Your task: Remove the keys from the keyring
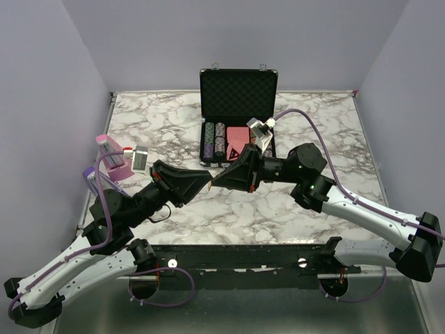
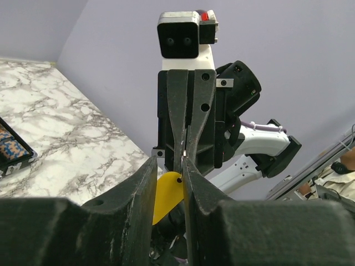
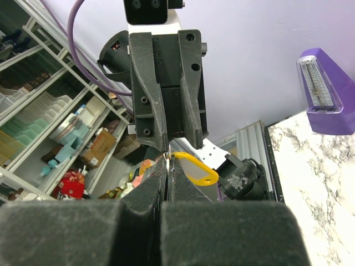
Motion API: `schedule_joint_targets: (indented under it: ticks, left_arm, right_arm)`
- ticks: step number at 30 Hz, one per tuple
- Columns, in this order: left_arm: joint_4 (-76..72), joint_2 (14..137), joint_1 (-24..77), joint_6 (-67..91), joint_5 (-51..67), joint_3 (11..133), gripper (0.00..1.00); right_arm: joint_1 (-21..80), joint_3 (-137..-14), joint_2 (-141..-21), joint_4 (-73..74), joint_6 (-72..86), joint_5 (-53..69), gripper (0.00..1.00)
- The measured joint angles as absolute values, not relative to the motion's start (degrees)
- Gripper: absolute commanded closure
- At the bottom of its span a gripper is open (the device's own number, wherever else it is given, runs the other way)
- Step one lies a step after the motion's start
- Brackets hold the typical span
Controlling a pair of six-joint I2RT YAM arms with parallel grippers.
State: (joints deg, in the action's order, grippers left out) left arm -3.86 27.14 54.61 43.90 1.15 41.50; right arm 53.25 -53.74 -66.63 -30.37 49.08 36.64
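Observation:
My two grippers meet tip to tip above the marble table (image 1: 174,118). The yellow keyring tag (image 2: 165,194) hangs just below the tips and shows through the gap between my left gripper's (image 2: 169,160) fingers, which stand a little apart and clamp nothing. My right gripper (image 3: 168,160) is shut on a thin silver metal piece (image 3: 168,157) at the tag's hole; I cannot tell whether it is a key or the ring. The tag (image 3: 197,169) hangs to the right of its tips. In the top view the keyring's yellow tag shows edge-on at the gripper tips.
An open black chip case (image 1: 238,90) with chips and cards stands behind the grippers. A pink object (image 1: 111,156) and a purple metronome (image 3: 327,94) stand at the table's left side.

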Motion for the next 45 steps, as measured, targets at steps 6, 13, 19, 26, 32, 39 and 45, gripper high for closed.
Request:
schedule_joint_targets:
  ticks: [6, 13, 19, 26, 32, 39, 45]
  left_arm:
    - [-4.3, 27.2, 54.6, 44.0, 1.8, 41.4, 0.71]
    - [-4.7, 27.6, 54.8, 44.1, 2.4, 41.4, 0.79]
    - [-5.3, 28.0, 54.8, 44.3, 2.9, 41.4, 0.95]
    - [-5.3, 28.0, 54.8, 44.4, 3.0, 41.4, 1.00]
    - [-4.7, 28.0, 54.8, 43.9, 3.1, 41.7, 1.00]
    - [-0.5, 29.1, 54.7, 41.5, 4.5, 44.6, 1.00]
    - [1.3, 29.2, 54.7, 40.1, 5.8, 45.5, 1.00]
  right_arm:
    - [53.3, -53.7, -66.9, -30.4, 49.1, 36.6, 0.99]
    - [53.3, -53.7, -67.0, -30.6, 49.1, 36.7, 0.99]
    - [53.3, -53.7, -67.0, -30.6, 49.5, 36.7, 0.99]
    - [53.3, -53.7, -67.3, -30.8, 49.5, 36.7, 0.99]
    - [53.3, -53.7, -67.3, -30.7, 49.5, 36.7, 0.99]
    - [53.3, -53.7, -67.3, -30.6, 49.5, 37.1, 0.99]
    - [53.3, -53.7, -67.3, -30.3, 49.5, 38.0, 0.99]
